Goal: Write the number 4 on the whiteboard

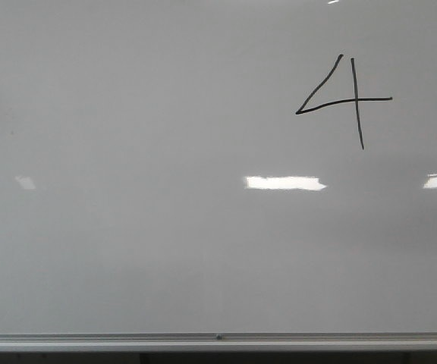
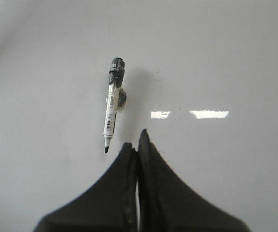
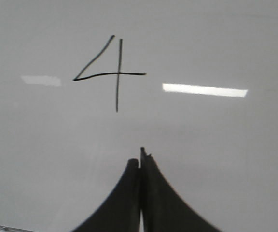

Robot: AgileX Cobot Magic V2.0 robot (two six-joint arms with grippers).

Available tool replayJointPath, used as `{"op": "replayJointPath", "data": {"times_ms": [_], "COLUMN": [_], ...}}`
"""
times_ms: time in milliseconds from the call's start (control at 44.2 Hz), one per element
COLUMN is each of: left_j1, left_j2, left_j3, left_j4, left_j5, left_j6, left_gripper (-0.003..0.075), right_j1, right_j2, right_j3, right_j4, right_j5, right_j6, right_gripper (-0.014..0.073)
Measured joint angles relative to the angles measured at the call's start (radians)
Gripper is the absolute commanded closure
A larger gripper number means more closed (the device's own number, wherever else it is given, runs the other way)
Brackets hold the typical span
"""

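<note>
Front view, near edge: the silver frame (image 1: 218, 337) of the whiteboard (image 1: 127, 227) is seen running left to right, a small dark fastener at its middle. Beyond it the glossy board fills the rest of the view; bright rectangular reflections (image 1: 284, 183) are seen across the middle band.

No arm is caught by the front view. Grippers are shown only in the wrist views.

Left gripper (image 2: 138, 145): jaws pressed together, nothing between them, tips held over bare board. A marker (image 2: 112, 110) is seen lying flat on the whiteboard (image 2: 226, 58) just beyond the tips and slightly to one side, apart from them. The uncapped black nib is pointed back toward the gripper; the dark taped end is pointed away. A small round piece is attached at the barrel's middle; what it is cannot be told.

Right gripper (image 3: 141, 162): jaws together, nothing held. The number 4 (image 3: 111, 73) is drawn on the whiteboard (image 3: 216, 159) beyond the tips, well apart from them.

Far right of the board, front view: the number 4 (image 1: 345, 99) is seen in thin black line – slanted left stroke, crossbar, long vertical, top left open. It is located beyond the reflection band.
</note>
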Motion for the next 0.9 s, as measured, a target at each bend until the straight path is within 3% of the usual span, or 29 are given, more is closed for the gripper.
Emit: {"op": "replayJointPath", "data": {"times_ms": [226, 542, 904], "left_j1": [0.0, 0.0, 0.0], "left_j2": [0.0, 0.0, 0.0], "left_j3": [0.0, 0.0, 0.0], "left_j4": [0.0, 0.0, 0.0], "left_j5": [0.0, 0.0, -0.001], "left_j6": [0.0, 0.0, 0.0], "left_gripper": [0.0741, 0.0741, 0.0741], "right_j1": [-0.11, -0.114, -0.114], "right_j2": [-0.107, -0.234, -0.237], "right_j3": [0.077, 0.079, 0.079], "right_j4": [-0.072, -0.12, -0.122], "right_j5": [0.046, 0.212, 0.23], "right_j6": [0.086, 0.088, 0.09], "right_gripper": [0.0656, 0.0656, 0.0656]}}
